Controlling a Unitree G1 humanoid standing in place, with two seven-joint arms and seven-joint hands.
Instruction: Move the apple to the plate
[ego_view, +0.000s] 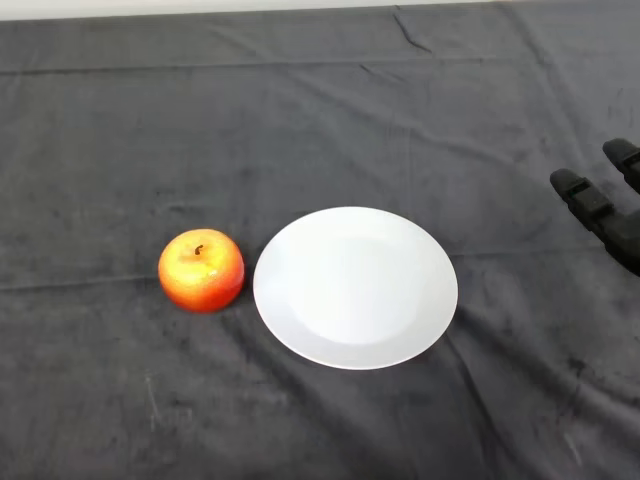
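A red and orange apple stands upright on the dark cloth at the left of centre, stem up. Just to its right lies a white round plate with nothing on it; a narrow gap separates the two. A black hand reaches in at the right edge of the head view, above the level of the plate and well right of it. Its fingers point up-left, stretched out and holding nothing. The rest of the hand and the arm are cut off by the edge of the view.
A dark grey, creased cloth covers the whole table. The table's far edge runs along the top of the view.
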